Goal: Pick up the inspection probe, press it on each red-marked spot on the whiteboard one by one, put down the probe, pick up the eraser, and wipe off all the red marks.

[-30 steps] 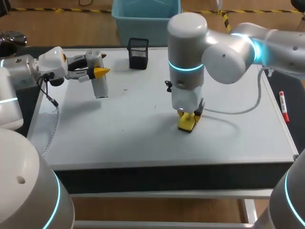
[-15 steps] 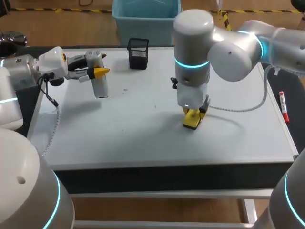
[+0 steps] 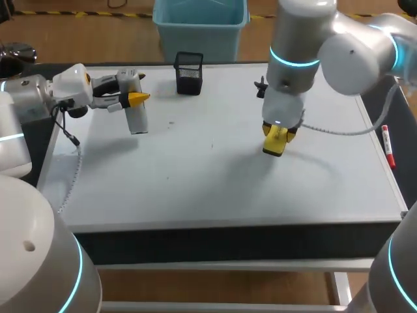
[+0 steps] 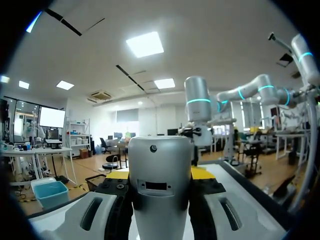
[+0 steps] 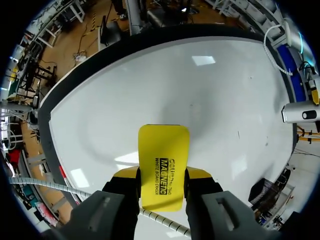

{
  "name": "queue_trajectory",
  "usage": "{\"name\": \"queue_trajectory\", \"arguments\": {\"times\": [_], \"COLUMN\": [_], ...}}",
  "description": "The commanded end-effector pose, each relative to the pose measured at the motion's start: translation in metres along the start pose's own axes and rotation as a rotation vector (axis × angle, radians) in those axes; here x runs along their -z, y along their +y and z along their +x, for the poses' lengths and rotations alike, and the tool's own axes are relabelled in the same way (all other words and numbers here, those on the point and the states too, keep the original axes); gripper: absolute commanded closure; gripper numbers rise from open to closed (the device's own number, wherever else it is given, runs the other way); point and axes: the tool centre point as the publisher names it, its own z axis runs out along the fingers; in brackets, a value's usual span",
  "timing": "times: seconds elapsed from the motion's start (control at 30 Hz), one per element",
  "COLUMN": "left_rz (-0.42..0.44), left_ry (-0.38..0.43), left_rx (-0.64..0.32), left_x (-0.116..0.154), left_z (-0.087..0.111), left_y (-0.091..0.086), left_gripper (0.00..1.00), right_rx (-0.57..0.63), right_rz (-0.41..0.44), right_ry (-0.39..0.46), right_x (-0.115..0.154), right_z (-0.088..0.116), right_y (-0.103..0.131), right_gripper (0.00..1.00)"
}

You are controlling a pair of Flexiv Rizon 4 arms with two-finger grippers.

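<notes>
The right gripper [image 3: 275, 139] had carried the yellow eraser [image 3: 274, 145] from the whiteboard's [image 3: 195, 189] middle toward its far right part. Its wrist view showed what the head view hid: both fingers pinching the eraser's long edges, with the board just ahead. Well off to its side, the left gripper [image 3: 133, 99] clasped the probe [image 3: 135, 117], which stood between the yellow tips in the left wrist view.

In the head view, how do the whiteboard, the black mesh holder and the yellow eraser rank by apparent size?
1. whiteboard
2. black mesh holder
3. yellow eraser, partly hidden by the right gripper
</notes>
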Motion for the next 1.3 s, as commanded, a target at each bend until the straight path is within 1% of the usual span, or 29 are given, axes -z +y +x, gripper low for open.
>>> {"name": "queue_trajectory", "arguments": {"times": [0.03, 0.6, 0.67, 0.83, 0.87, 0.93, 0.97, 1.0, 1.03, 1.1, 1.13, 1.17, 1.2, 1.27, 1.3], "left_rz": [0.002, 0.002, 0.002, 0.002, 0.002, 0.002, 0.002, 0.002, 0.002, 0.002, 0.002, 0.002, 0.002, 0.002, 0.002], "left_ry": [0.000, 0.000, 0.000, 0.000, 0.000, 0.000, 0.000, 0.000, 0.000, 0.000, 0.000, 0.000, 0.000, 0.000, 0.000], "left_rx": [-0.002, -0.002, -0.002, -0.002, -0.002, -0.002, -0.002, -0.002, -0.002, -0.002, -0.002, -0.002, -0.002, -0.002, -0.002], "left_x": [0.000, 0.000, 0.000, 0.000, 0.000, 0.000, 0.000, 0.000, 0.000, 0.000, 0.000, 0.000, 0.000, 0.000, 0.000], "left_z": [0.000, 0.000, 0.000, 0.000, 0.000, 0.000, 0.000, 0.000, 0.000, 0.000, 0.000, 0.000, 0.000, 0.000, 0.000], "left_y": [0.000, 0.000, 0.000, 0.000, 0.000, 0.000, 0.000, 0.000, 0.000, 0.000, 0.000, 0.000, 0.000, 0.000, 0.000], "left_gripper": [1.00, 1.00, 1.00, 1.00, 1.00, 1.00, 1.00, 1.00, 1.00, 1.00, 1.00, 1.00, 1.00, 1.00, 1.00], "right_rx": [0.003, 0.003, 0.027, 0.096, 0.105, 0.126, 0.136, 0.157, 0.165, 0.188, 0.195, 0.200, 0.218, 0.241, 0.244], "right_rz": [0.005, 0.005, 0.005, 0.057, 0.050, 0.067, 0.056, 0.053, 0.060, 0.047, 0.053, 0.054, 0.036, 0.042, 0.029], "right_ry": [-0.012, -0.012, -0.036, -0.002, -0.009, 0.017, 0.012, 0.021, 0.038, 0.046, 0.067, 0.075, 0.069, 0.094, 0.088], "right_x": [0.001, 0.001, 0.003, 0.007, 0.007, 0.006, 0.005, 0.005, 0.004, 0.003, 0.002, 0.001, 0.000, 0.000, -0.001], "right_z": [0.005, 0.005, 0.000, -0.015, -0.017, -0.022, -0.025, -0.029, -0.032, -0.041, -0.044, -0.047, -0.052, -0.060, -0.063], "right_y": [0.001, 0.001, -0.013, -0.058, -0.068, -0.088, -0.099, -0.111, -0.118, -0.141, -0.151, -0.159, -0.170, -0.186, -0.192], "right_gripper": [1.00, 1.00, 1.00, 1.00, 1.00, 1.00, 1.00, 1.00, 1.00, 1.00, 1.00, 1.00, 1.00, 1.00, 1.00]}}
